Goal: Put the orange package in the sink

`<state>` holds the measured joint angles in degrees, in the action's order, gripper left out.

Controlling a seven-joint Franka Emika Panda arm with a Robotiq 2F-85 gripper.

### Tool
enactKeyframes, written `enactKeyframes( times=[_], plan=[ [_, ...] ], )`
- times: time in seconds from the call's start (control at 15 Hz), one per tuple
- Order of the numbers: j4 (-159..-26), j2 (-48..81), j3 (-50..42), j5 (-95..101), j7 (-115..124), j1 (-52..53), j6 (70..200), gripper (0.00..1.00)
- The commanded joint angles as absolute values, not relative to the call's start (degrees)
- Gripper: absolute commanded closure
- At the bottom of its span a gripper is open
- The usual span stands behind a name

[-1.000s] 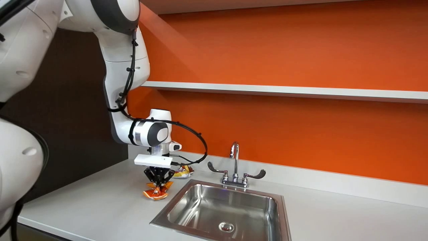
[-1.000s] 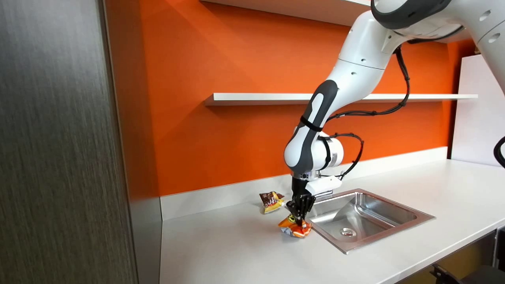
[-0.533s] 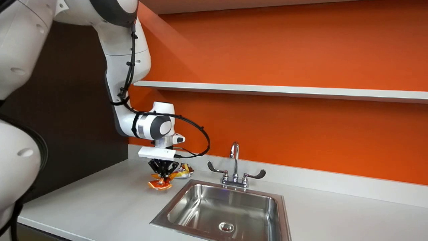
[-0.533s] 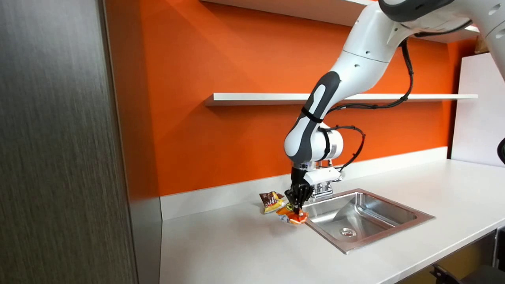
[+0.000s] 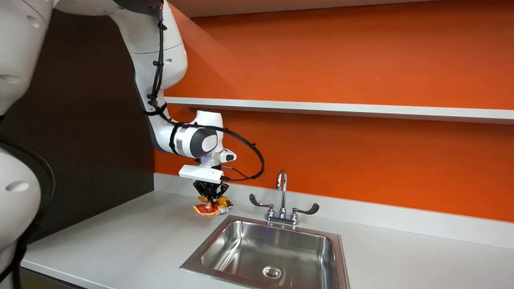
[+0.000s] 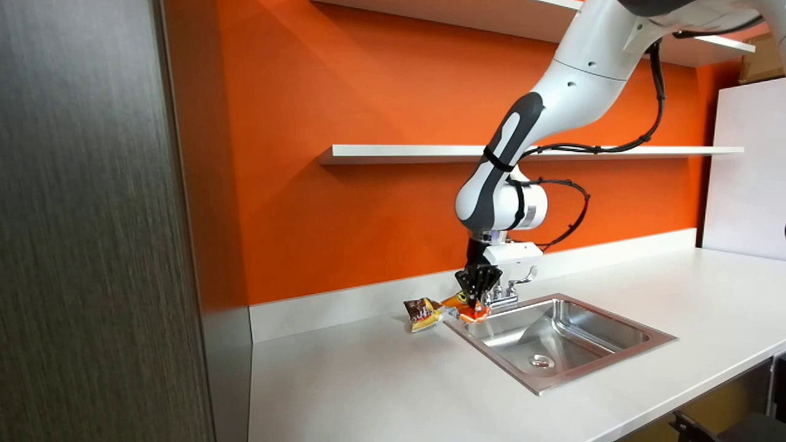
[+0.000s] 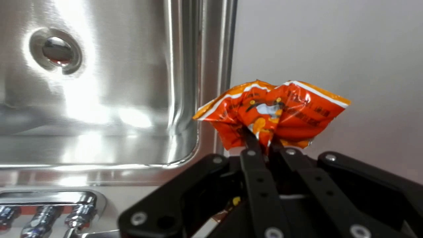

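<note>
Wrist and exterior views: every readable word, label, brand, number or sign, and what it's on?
No text can be read with certainty.
Orange package: dark print in the wrist view, too small and blurred to read.
Brown-and-yellow package: large pale lettering in an exterior view, turned and blurred, no sure reading.
Sink: no lettering visible.
Faucet: no lettering visible.

Kitchen or kitchenette: steel sink [image 5: 277, 249] set in pale counter [image 5: 120, 241], two-handled faucet [image 5: 283, 206] at far side, wall shelf [image 5: 341, 107] above.
</note>
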<state>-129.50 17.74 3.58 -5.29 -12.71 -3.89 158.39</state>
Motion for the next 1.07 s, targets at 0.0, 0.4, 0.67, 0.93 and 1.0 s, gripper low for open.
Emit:
enactKeyframes(
  times=[0.0,0.4,0.67,0.93,1.0],
  plan=[
    [-130.4,15.9,2.6,-7.0,-14.1,-7.6,157.7,0.98],
    [-129.5,17.5,-1.1,-6.9,-14.8,-12.8,158.3,0.98],
    [-128.8,20.7,-2.1,-7.1,-15.2,-15.1,158.8,0.98],
    [-127.9,25.8,-1.7,-6.8,-15.6,-16.8,159.4,0.98],
    [-127.7,27.1,-1.3,-7.0,-15.9,-17.2,159.7,0.98]
  ],
)
